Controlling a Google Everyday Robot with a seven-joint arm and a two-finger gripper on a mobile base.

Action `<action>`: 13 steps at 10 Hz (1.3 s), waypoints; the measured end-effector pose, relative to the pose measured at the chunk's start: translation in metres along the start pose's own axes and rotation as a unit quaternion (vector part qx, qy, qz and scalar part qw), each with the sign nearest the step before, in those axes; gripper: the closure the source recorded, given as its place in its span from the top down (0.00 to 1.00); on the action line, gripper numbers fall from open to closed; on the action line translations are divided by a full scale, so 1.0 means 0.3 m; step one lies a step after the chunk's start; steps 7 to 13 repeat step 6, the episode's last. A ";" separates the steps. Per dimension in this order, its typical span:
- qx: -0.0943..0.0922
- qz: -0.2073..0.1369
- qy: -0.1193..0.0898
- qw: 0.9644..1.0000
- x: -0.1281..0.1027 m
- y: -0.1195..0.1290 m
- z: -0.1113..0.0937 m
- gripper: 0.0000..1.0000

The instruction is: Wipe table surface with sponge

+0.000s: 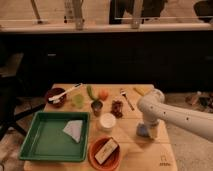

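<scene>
The tabletop (pixel 131 150) is carrying everything, and the white arm (pixel 175 116) is reaching in from the right and bending down over its right half. The hand (pixel 148 131) is pressing down by the sponge (pixel 143 131), a small blue pad lying on the wood just right of the cup (pixel 106 121); whether the fingers are closed on it I cannot tell. The wiping is looking underway at best: the sponge is on the wood under the hand, but most of the bare planks around it are appearing untouched. The green tray (pixel 47 145) is holding a folded pale cloth (pixel 74 130). The orange bowl (pixel 95 156) is holding a tan-and-dark block (pixel 106 150). The dark bowl (pixel 52 94) is holding a white utensil (pixel 66 93).
</scene>
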 end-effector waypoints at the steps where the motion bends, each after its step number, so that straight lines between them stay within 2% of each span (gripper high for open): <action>1: -0.002 0.008 0.006 1.000 0.025 -0.019 0.015 0.00; 4: -0.008 0.033 0.017 0.999 0.048 -0.080 0.043 0.00; 6: -0.002 0.033 0.010 0.999 0.007 -0.106 0.035 0.00; 13: -0.002 0.033 0.010 0.999 0.007 -0.106 0.035 0.00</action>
